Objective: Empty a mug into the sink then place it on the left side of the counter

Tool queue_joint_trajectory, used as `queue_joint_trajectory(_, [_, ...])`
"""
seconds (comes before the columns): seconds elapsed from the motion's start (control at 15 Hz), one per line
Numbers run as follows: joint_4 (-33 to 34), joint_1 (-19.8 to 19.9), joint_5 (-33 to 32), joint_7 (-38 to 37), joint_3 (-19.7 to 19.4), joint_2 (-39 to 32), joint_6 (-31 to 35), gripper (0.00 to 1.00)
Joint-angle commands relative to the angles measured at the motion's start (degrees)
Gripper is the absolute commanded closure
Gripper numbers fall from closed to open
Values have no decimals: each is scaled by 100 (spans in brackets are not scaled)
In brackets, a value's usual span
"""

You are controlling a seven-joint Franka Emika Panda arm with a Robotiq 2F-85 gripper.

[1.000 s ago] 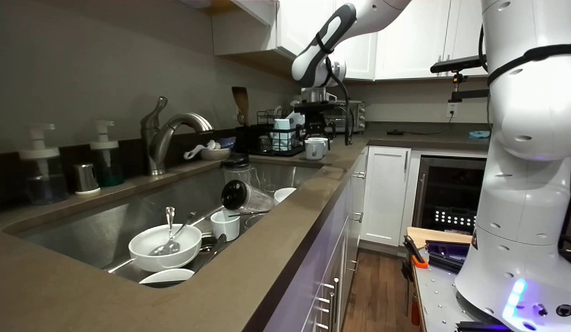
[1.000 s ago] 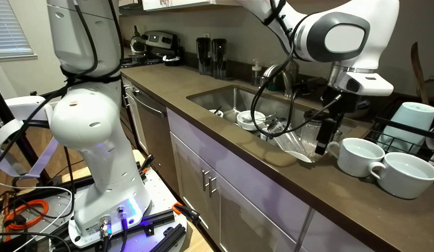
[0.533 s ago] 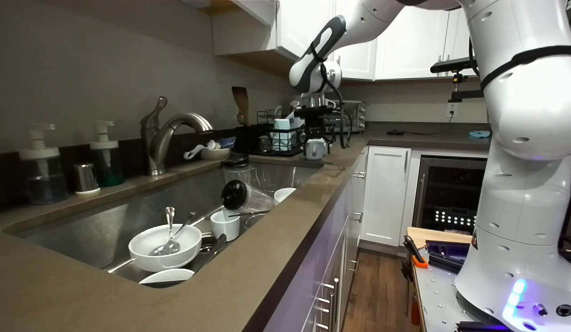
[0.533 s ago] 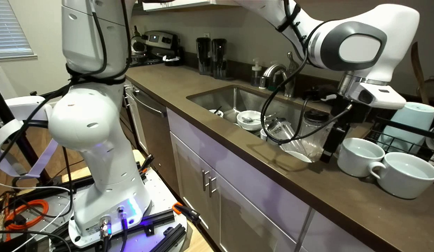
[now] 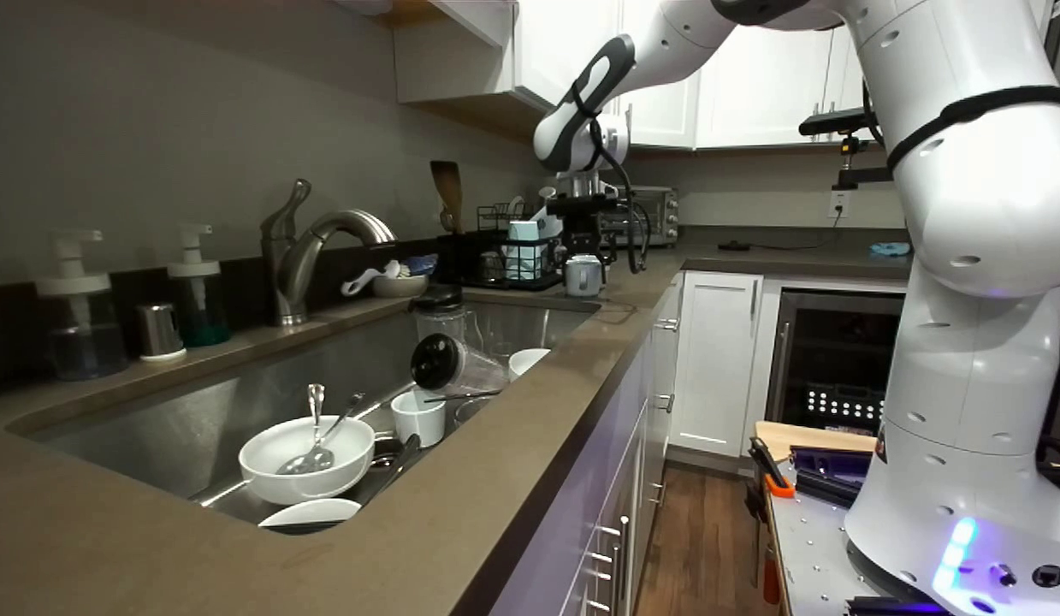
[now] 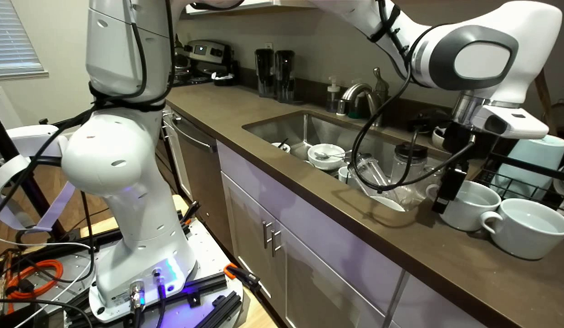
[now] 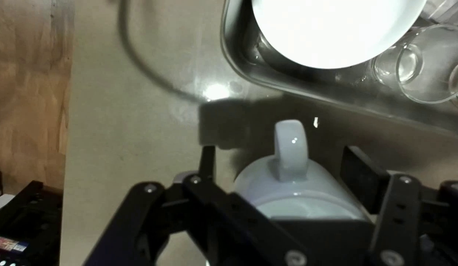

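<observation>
While the claw (image 7: 284, 166) is hanging low over the grey-brown surface (image 6: 468, 269), its two fingers (image 7: 362, 177) are standing apart, and the white ceramic mug (image 7: 299, 184) is sitting upright between them. This mug is resting just beside the end of the steel sink (image 6: 327, 131), toward which its loop handle (image 7: 291, 144) is pointing. Next to it, a second white mug (image 6: 530, 232) is standing on the same surface. On the wall side, a black wire rack (image 6: 530, 167) is holding a pale blue cup (image 6: 539, 151), and inside the sink a white bowl (image 5: 299, 486) is holding a spoon (image 5: 311, 462).
</observation>
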State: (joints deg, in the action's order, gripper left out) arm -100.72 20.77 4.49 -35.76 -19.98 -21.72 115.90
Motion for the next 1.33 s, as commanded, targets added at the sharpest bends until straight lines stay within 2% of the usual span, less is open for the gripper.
queue_joint_trajectory(0.0, [225, 73, 217, 200, -17, -107, -121, 32])
queue_joint_trajectory(0.07, [231, 76, 253, 175, -17, -109, -134, 51])
queue_joint_trajectory(0.13, [220, 77, 269, 175, -18, -108, -126, 44])
queue_joint_trajectory(0.2, [217, 81, 290, 186, -16, -108, -135, 45])
queue_joint_trajectory(0.27, [203, 79, 297, 177, -19, -105, -136, 36])
queue_joint_trajectory(0.4, [159, 75, 300, 181, -24, -103, -104, 32])
queue_joint_trajectory(0.47, [150, 77, 294, 183, -31, -111, -98, 27])
queue_joint_trajectory(0.53, [144, 80, 296, 182, -37, -119, -95, 27])
queue_joint_trajectory(0.6, [140, 77, 296, 183, -39, -119, -94, 40])
queue_joint_trajectory(0.67, [144, 75, 291, 172, -45, -121, -95, 37])
queue_joint_trajectory(0.73, [150, 80, 312, 184, -41, -119, -105, 39])
queue_joint_trajectory(0.8, [154, 76, 307, 177, -46, -109, -109, 50])
queue_joint_trajectory(0.87, [157, 73, 305, 175, -48, -100, -110, 43])
queue_joint_trajectory(0.93, [163, 70, 303, 166, -50, -95, -117, 48])
queue_joint_trajectory(1.0, [164, 70, 302, 172, -50, -88, -115, 37])
queue_joint_trajectory(1.07, [166, 63, 290, 166, -53, -81, -120, 39])
queue_joint_trajectory(1.27, [179, 49, 249, 156, -71, -52, -129, 26])
